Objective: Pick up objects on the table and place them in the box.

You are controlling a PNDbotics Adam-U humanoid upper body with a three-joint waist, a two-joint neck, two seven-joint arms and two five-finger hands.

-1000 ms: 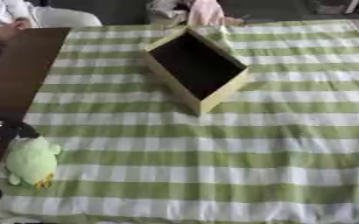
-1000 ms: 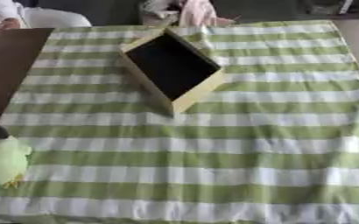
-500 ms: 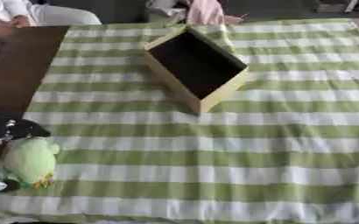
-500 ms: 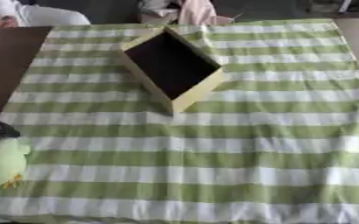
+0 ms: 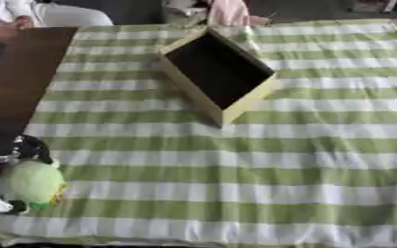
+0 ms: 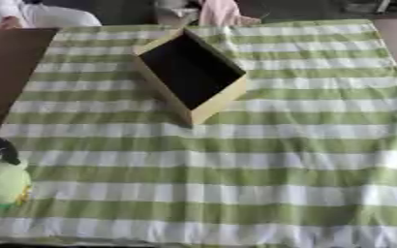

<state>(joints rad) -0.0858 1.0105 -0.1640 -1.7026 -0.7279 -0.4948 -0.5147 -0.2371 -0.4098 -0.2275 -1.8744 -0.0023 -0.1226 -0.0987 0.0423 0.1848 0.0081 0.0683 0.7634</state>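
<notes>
The round pale-green plush toy [image 5: 32,183] is sitting at the near left edge of the green-and-white checked cloth [image 5: 236,169], well apart from the open yellow cardboard box [image 5: 219,72]. The black left hand [image 5: 15,147] is touching its top; finger state unclear. Looking soft and light, best grasped around its body

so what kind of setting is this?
Probably an indoor lab or office table set up for data collection: green-and-white checked tablecloth, open yellowish cardboard box, and a pale green plush toy beside the left robot hand.
</notes>
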